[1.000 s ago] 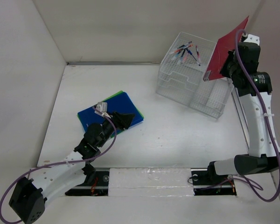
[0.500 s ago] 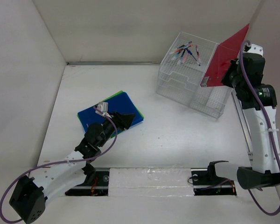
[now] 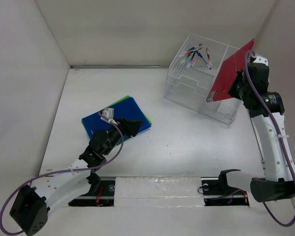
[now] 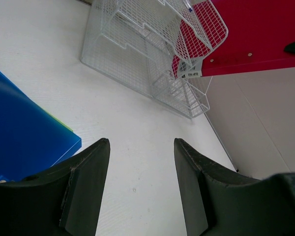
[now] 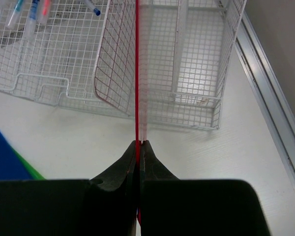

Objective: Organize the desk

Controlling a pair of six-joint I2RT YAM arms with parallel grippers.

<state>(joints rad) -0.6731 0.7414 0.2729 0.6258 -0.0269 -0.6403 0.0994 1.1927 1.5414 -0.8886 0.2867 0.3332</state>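
While your right gripper (image 5: pixel 139 146) is pinched shut on the edge of the red folder (image 3: pixel 229 70), you hold that folder tilted over the wire-mesh organizer rack (image 3: pixel 196 91), which stands at about 1 o'clock on the desk (image 3: pixel 187 147). The step in hand looks like filing the folder into one of the rack's upright slots at its 3 o'clock end. In the right wrist view the folder is edge-on and nearly in line with a divider wire, and you cannot tell whether its lower corner has entered a slot.

The next move calls for shifting the edge clear to one side of that divider, then lowering it straight down; a skewed entry could snag on the mesh or nudge the rack. Pens (image 3: pixel 196 53) lie in the top tray at 11 o'clock of the folder, so keep off them.

Your left gripper (image 4: pixel 141 147) hangs with its fingers apart and empty, high over the 3 o'clock corner of the blue folder (image 3: pixel 130 109) lying at 9 o'clock on the desk, likely next in line.
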